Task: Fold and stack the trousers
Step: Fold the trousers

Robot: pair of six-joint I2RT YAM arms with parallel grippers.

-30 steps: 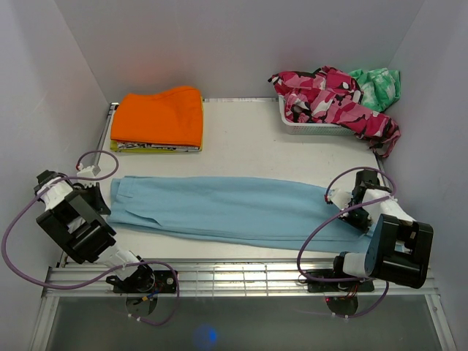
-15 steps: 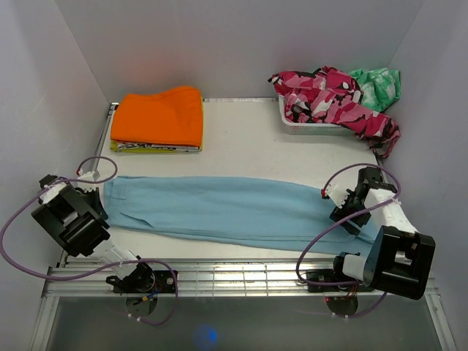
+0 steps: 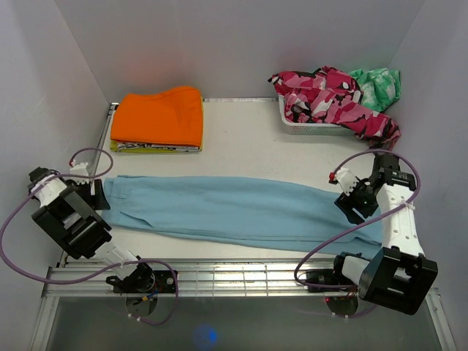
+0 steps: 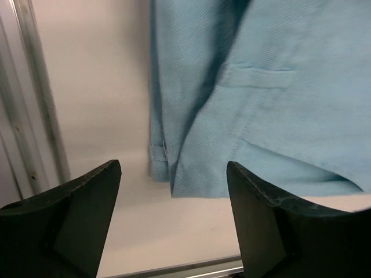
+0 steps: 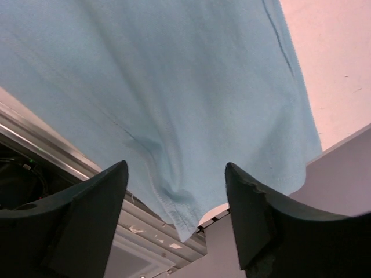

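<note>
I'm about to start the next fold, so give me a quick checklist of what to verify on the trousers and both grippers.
1. Left gripper open, holding nothing: ok.
2. Right gripper open, holding nothing: ok.
3. Light blue trousers spread lengthwise on the table: ok.
4. Waist end visible to the left wrist camera: ok.
5. Leg hem fully on the table: not ok, a corner overhangs the front rail.
6. Orange folded garment apart from the trousers: ok.
</note>
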